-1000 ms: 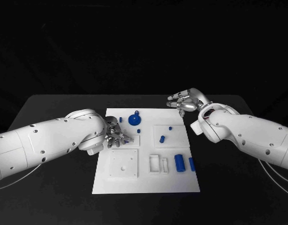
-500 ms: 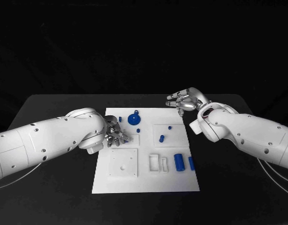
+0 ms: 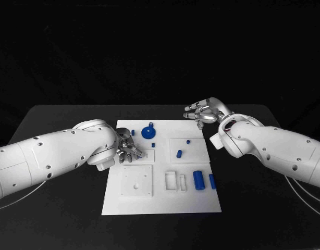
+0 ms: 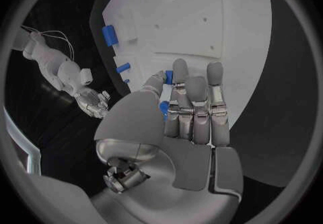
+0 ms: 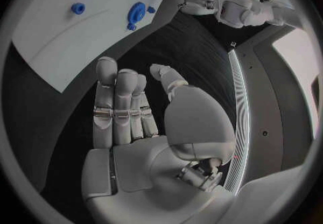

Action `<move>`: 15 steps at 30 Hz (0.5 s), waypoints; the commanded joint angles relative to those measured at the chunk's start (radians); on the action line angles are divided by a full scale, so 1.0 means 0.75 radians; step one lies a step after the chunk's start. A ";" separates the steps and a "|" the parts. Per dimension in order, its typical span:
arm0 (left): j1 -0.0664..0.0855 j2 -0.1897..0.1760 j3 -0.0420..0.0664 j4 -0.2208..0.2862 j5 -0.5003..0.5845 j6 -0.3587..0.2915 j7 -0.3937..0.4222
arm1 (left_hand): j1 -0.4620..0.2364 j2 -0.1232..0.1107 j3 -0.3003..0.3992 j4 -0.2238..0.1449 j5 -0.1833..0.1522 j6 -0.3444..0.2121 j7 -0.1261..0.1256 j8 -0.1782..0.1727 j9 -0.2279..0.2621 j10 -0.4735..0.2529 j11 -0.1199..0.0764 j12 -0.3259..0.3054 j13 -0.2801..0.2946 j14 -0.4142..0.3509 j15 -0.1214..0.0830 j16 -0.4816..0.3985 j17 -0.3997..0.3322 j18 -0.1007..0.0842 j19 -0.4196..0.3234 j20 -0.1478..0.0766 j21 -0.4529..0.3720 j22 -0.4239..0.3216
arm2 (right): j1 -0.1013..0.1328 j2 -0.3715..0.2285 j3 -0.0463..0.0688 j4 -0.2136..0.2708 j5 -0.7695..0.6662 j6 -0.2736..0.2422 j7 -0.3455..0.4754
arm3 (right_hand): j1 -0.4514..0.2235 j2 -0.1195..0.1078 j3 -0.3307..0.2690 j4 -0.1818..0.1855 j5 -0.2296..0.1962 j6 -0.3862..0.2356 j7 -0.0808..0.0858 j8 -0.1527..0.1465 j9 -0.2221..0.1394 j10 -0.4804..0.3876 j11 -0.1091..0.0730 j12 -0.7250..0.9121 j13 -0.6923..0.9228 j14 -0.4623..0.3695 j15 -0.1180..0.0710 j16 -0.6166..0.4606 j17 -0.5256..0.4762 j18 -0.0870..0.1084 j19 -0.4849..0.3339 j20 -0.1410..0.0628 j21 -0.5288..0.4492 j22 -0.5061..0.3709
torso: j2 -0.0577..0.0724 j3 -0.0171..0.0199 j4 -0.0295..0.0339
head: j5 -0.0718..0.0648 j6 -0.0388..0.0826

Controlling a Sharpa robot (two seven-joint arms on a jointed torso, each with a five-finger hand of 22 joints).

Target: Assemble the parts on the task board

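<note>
The white task board (image 3: 163, 203) lies mid-table. My left hand (image 3: 127, 148) hovers over its left edge, and in the left wrist view it (image 4: 188, 111) pinches a small blue part (image 4: 164, 106) between thumb and fingers. A round blue part (image 3: 149, 132) lies near the far edge, with a small blue peg (image 3: 134, 132) beside it. Another peg (image 3: 180, 153) stands mid-board, and two blue cylinders (image 3: 199, 180) lie at the right. My right hand (image 3: 205, 112) hangs past the board's far right corner, holding nothing, with its fingers (image 5: 118, 105) straight and the thumb apart.
A raised square plate (image 3: 137, 181) and a slotted white block (image 3: 176, 181) sit on the near half of the board. Black table (image 3: 62, 120) surrounds the board on all sides. My two white forearms flank it left and right.
My right arm has stayed still. The left hand and the parts on the board have stayed where they were.
</note>
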 commanded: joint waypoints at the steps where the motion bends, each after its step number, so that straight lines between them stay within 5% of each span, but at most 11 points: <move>1: -0.008 -0.002 -0.007 -0.003 -0.007 -0.024 -0.004 | 0.024 0.023 0.054 -0.066 0.034 -0.003 -0.003 -0.002 0.007 0.059 0.001 0.010 0.001 0.003 -0.012 0.007 0.001 -0.020 -0.005 -0.009 0.008 0.029 | -0.003 0.001 0.001 0.000 -0.002 0.019 0.006 | -0.011 -0.002 0.001 0.009 0.007 0.001 0.002 -0.005 -0.002 -0.004 -0.001 0.004 0.002 0.006 -0.001 -0.004 0.001 0.026 0.055 -0.001 0.007 -0.001 | 0.000 -0.0012 -0.0002 | 0.003 0.001; 7: -0.008 -0.004 -0.006 0.003 -0.001 -0.047 0.014 | 0.019 0.042 0.109 -0.126 0.088 0.018 -0.002 -0.002 0.015 0.062 0.002 0.042 0.005 0.015 -0.015 0.016 0.008 -0.020 -0.005 -0.014 0.029 0.030 | -0.006 0.002 0.001 -0.001 -0.002 0.020 0.007 | -0.012 -0.002 0.003 0.008 0.014 0.001 0.002 -0.005 -0.002 -0.004 -0.001 0.004 0.002 0.005 -0.001 -0.004 0.001 0.026 0.054 -0.001 0.007 -0.001 | -0.001 -0.0009 -0.0005 | 0.003 0.003; 15: -0.008 -0.012 -0.006 0.012 0.005 -0.081 0.033 | -0.021 0.056 0.149 -0.182 0.096 0.032 -0.004 -0.004 0.011 0.063 0.001 0.066 0.000 0.026 -0.014 0.020 0.017 -0.014 -0.011 -0.013 0.056 0.028 | -0.008 0.003 0.001 -0.004 -0.001 0.021 0.007 | -0.014 -0.003 0.006 0.008 0.020 0.001 0.002 -0.005 -0.002 -0.004 -0.001 0.004 0.002 0.005 -0.002 -0.004 0.001 0.026 0.054 -0.001 0.007 -0.001 | -0.001 -0.0007 -0.0002 | 0.003 0.004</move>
